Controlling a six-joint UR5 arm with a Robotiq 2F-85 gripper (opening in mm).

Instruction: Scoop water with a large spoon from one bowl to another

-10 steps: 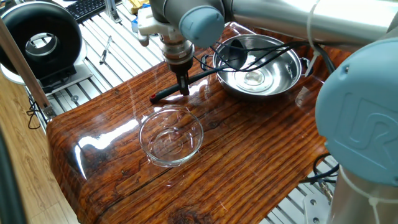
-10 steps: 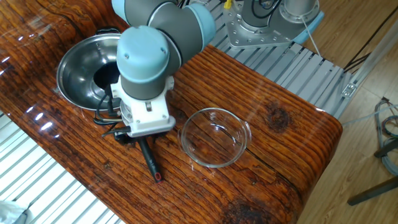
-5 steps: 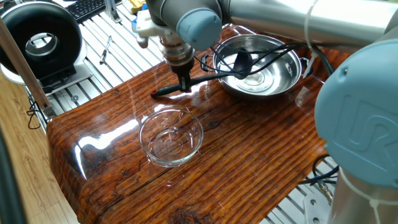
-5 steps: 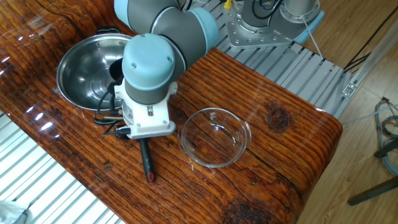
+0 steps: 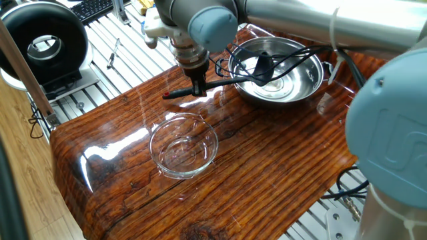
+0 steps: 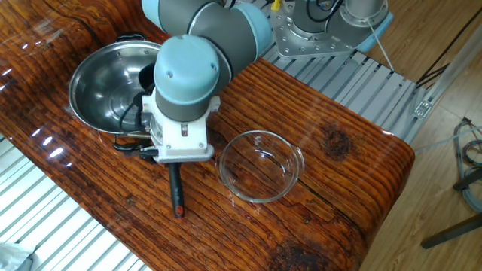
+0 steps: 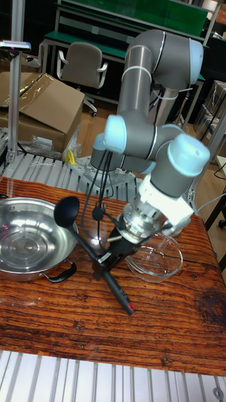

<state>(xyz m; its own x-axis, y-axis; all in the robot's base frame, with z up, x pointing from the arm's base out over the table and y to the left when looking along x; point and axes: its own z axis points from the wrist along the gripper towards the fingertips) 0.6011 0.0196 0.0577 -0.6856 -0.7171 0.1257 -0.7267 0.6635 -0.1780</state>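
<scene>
My gripper [image 5: 197, 91] is shut on the slim handle of the large spoon [image 5: 227, 80], a black ladle with a red mark at its tip. The ladle's cup [image 7: 66, 212] hangs in the air above the near rim of the steel bowl [image 5: 293, 92]. Glints at the bottom of that bowl mark the water [image 5: 273, 83]. Whether the cup holds water cannot be seen. The clear glass bowl [image 5: 183, 145] stands on the wood just in front of my gripper. In the other fixed view my wrist hides the fingers, and only the handle [image 6: 176, 192] shows, left of the glass bowl [image 6: 261, 165].
Black cables [image 5: 293, 57] drape across the steel bowl. A round black device [image 5: 43, 41] and a keyboard [image 5: 93, 8] sit on the slatted metal frame past the wooden top's far left edge. The robot base [image 6: 316, 26] stands behind the table.
The ladle has swung round a little, its cup shifting sideways over the steel bowl. My gripper has turned slightly with it.
</scene>
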